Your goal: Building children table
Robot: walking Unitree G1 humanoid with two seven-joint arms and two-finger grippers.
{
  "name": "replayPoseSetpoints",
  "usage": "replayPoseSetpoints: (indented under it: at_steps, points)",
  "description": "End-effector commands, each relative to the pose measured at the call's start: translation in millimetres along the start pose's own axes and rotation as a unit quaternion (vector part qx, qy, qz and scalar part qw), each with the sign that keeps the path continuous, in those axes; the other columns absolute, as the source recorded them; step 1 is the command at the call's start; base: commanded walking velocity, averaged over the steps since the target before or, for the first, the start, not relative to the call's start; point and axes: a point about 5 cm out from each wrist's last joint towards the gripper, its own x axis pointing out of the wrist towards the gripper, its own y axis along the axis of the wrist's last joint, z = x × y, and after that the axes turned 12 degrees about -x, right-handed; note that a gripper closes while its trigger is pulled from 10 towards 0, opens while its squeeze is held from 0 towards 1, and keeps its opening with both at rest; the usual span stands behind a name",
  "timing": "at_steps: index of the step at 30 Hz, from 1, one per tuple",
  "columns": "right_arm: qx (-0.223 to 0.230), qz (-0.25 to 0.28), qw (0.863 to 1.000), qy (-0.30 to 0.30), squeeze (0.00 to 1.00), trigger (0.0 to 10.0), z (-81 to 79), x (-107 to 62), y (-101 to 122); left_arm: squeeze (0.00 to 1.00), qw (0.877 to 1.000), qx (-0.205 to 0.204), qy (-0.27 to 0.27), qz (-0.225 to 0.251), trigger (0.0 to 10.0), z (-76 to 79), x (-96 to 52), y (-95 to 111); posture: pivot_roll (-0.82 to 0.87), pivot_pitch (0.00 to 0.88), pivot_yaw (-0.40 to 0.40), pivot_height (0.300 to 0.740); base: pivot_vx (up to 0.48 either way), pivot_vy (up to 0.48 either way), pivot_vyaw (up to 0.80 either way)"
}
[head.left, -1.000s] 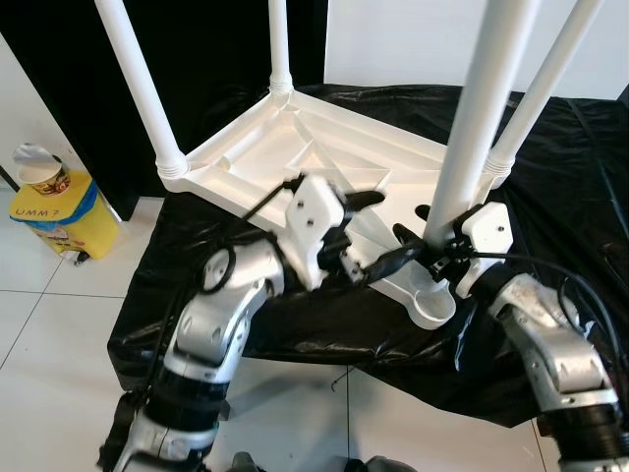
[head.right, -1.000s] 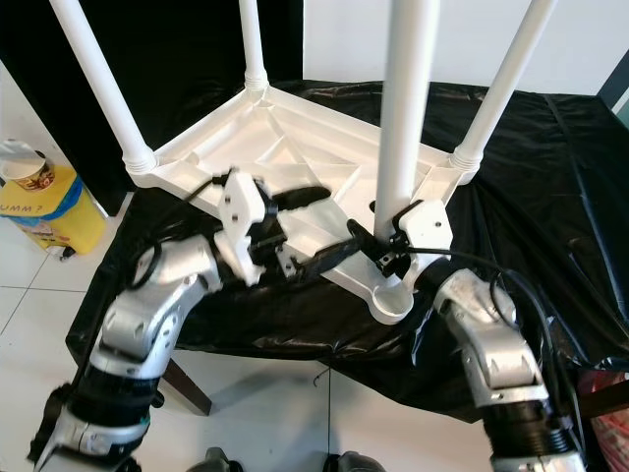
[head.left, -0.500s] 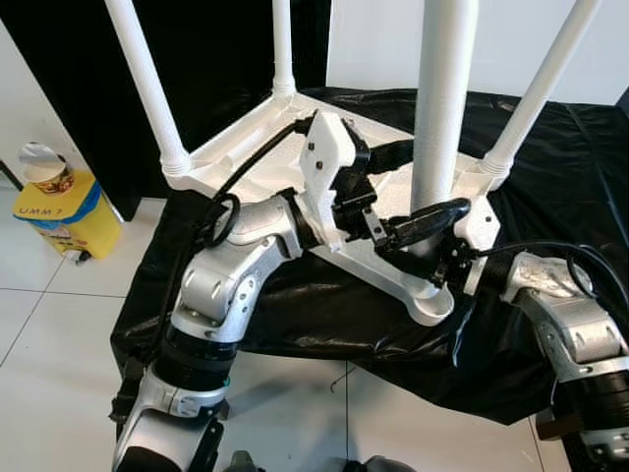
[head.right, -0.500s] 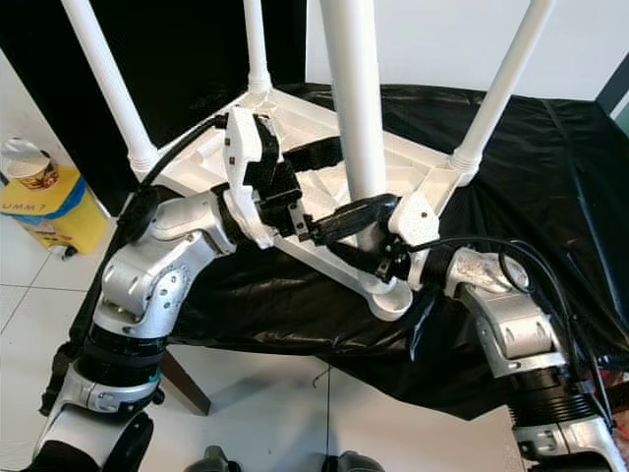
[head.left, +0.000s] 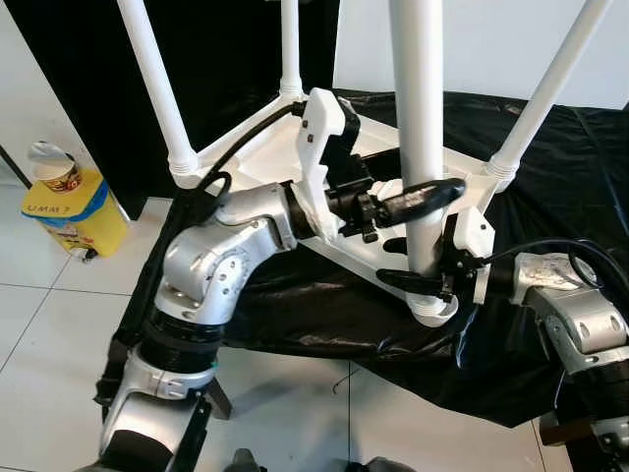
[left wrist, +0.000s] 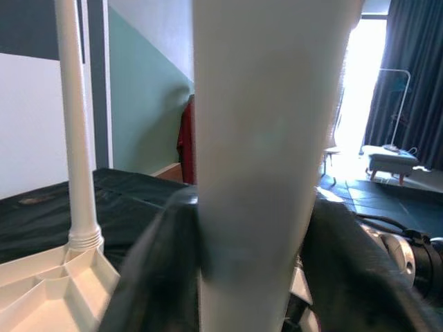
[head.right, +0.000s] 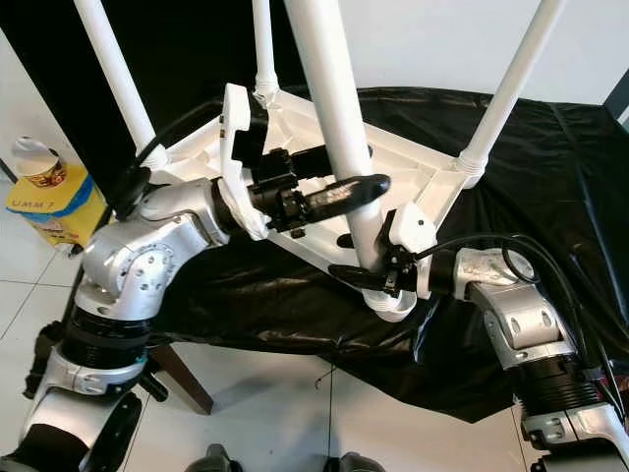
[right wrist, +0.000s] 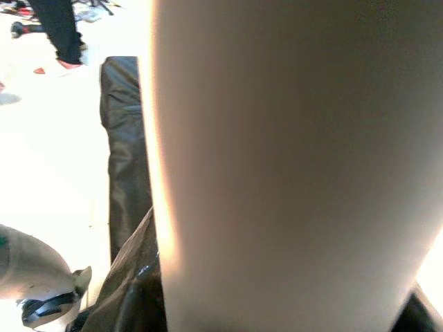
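**Leg seating in the near socket**

Legs on three corners of the upturned table [head.left: 295,128] already stand in their sockets; the fourth leg [head.left: 421,118] is the one we hold, its foot at the near corner socket [head.left: 432,310], which sits over the black sheet [head.left: 550,246].

Our left gripper [head.left: 408,211] grasps the leg from the side, fingers [head.left: 423,194] clenched around it above the socket. Our right gripper [head.left: 418,275] is low against the leg just above the socket, one finger on the near side; we cannot tell how firmly it closes.

To do this well, we judge the leg should be kept upright over the socket, pressed straight down and twisted if threaded, while the table is steadied. A tilted leg could jam.
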Motion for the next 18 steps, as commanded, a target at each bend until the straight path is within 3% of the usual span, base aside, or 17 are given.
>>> replayPoseSetpoints:
  at_steps: [1, 9, 10, 12, 13, 18]
  points:
    - [0.000, -0.002, 1.000, 0.000, 0.00, 10.0, 4.9, -1.8, 0, 0.00, 0.990, 0.000, -0.136, -0.029, 0.0, 17.4, 6.3, -1, 0.01, 0.018, -0.060, 0.740, 0.000, 0.000, 0.00]
    - [0.000, -0.001, 1.000, -0.001, 0.00, 10.0, 6.9, -2.8, 1, 0.00, 0.992, 0.003, -0.127, -0.025, 0.0, 15.4, 7.1, 2, 0.01, 0.011, -0.062, 0.740, 0.000, 0.000, 0.00]
    - [0.001, 0.001, 1.000, -0.009, 0.00, 10.0, 9.0, -3.1, 1, 0.00, 0.993, 0.007, -0.118, -0.022, 2.5, 14.0, 7.8, 3, 0.01, 0.011, -0.062, 0.740, 0.000, 0.000, 0.00]
    - [0.001, 0.001, 1.000, -0.009, 0.00, 10.0, 9.0, -3.1, 1, 0.00, 0.993, 0.007, -0.118, -0.022, 2.5, 14.0, 7.8, 3, 0.01, 0.011, -0.062, 0.740, 0.000, 0.000, 0.00]
    - [0.013, 0.011, 0.999, -0.039, 1.00, 10.0, 15.5, -4.0, 3, 0.00, 0.997, 0.008, -0.082, -0.014, 10.0, 8.3, 11.3, 8, 0.00, 0.013, -0.064, 0.740, 0.000, 0.000, 0.00]
    - [0.018, 0.020, 0.997, -0.068, 1.00, 10.0, 21.3, -4.8, 5, 0.00, 0.999, 0.015, -0.027, -0.005, 10.0, -0.5, 15.0, 15, 0.00, 0.017, -0.064, 0.740, 0.000, 0.000, 0.00]
